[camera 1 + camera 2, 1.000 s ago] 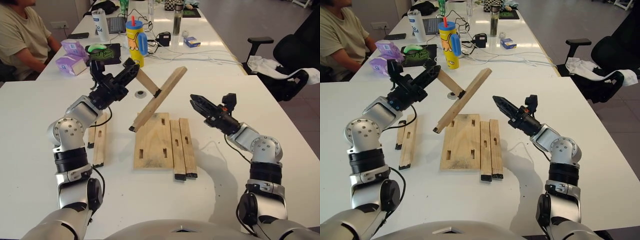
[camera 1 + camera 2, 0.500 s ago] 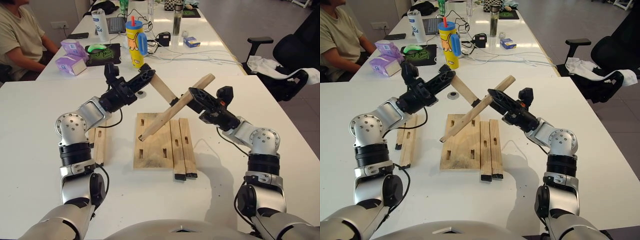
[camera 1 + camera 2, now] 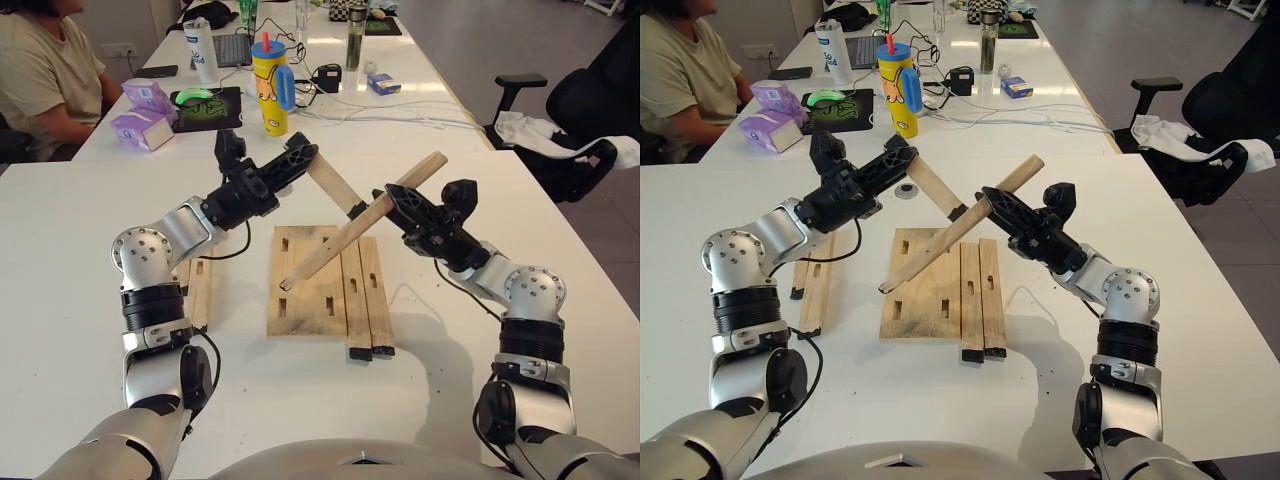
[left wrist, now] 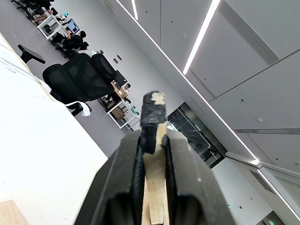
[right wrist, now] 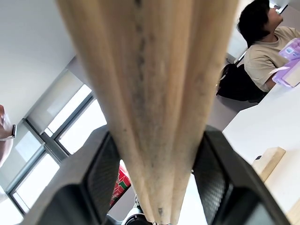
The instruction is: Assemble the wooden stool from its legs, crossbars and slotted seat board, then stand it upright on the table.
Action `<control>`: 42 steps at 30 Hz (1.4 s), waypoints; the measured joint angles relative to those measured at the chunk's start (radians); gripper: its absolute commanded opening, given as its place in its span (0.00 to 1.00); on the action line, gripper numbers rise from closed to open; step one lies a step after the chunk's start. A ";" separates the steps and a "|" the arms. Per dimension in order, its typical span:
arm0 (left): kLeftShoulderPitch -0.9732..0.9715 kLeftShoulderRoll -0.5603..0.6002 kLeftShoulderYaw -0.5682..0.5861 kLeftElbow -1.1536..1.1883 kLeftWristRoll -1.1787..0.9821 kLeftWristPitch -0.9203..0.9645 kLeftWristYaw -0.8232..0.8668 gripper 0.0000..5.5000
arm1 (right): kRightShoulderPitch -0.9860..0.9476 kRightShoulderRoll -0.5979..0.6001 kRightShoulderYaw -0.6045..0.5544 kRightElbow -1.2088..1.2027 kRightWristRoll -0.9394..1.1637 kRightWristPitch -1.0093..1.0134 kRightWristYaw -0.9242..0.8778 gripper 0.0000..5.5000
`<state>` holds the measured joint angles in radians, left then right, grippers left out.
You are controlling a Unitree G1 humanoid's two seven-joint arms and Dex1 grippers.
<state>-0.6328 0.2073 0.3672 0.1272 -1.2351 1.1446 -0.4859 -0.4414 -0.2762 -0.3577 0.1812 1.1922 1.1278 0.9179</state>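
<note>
1. Left eye view: the left gripper (image 3: 300, 160) is clamped on a short wooden crossbar (image 3: 333, 186). It holds the crossbar in the air above the far edge of the slotted seat board (image 3: 305, 300). The left wrist view shows the same bar pinched between both fingers (image 4: 123, 178), its dark tip (image 4: 153, 105) pointing away.
2. The right gripper (image 3: 400, 205) is closed round a long leg (image 3: 325, 255), gripping it above its middle. The leg slants from high on the robot's right down to a low end just over the board. In the right wrist view the leg (image 5: 154, 93) sits between the two fingers (image 5: 101, 183).
3. The crossbar's dark tip meets the leg just beside the right gripper. I cannot tell whether it has entered a slot.
4. Two more long pieces (image 3: 363, 295) lie flat against the board's right edge. One slotted leg and a short crossbar lie on the table (image 3: 80, 300) beside the left arm.
5. Handling, as I judge it:
   - The parts look like plain softwood: stiff, fairly light, and rough enough not to slip.
   - The long leg will lever about its grip, so a hold close to the joint suits it best.
   - The crossbar is best held near its free end, leaving the dark tip clear.
   - Pressing the parts together at an angle could jam or chip the tip, so they should be pushed straight.
</note>
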 measured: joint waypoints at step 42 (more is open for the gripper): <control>0.439 0.574 -0.846 -0.367 1.075 -0.817 -0.633 0.51 | -0.167 -0.210 0.427 0.134 -0.606 -0.627 0.534 0.38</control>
<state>-0.1935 0.7809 -0.4792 -0.2394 -0.1600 0.3277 -1.1193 -0.6080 -0.4865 0.0693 0.3149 0.5866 0.5004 1.4517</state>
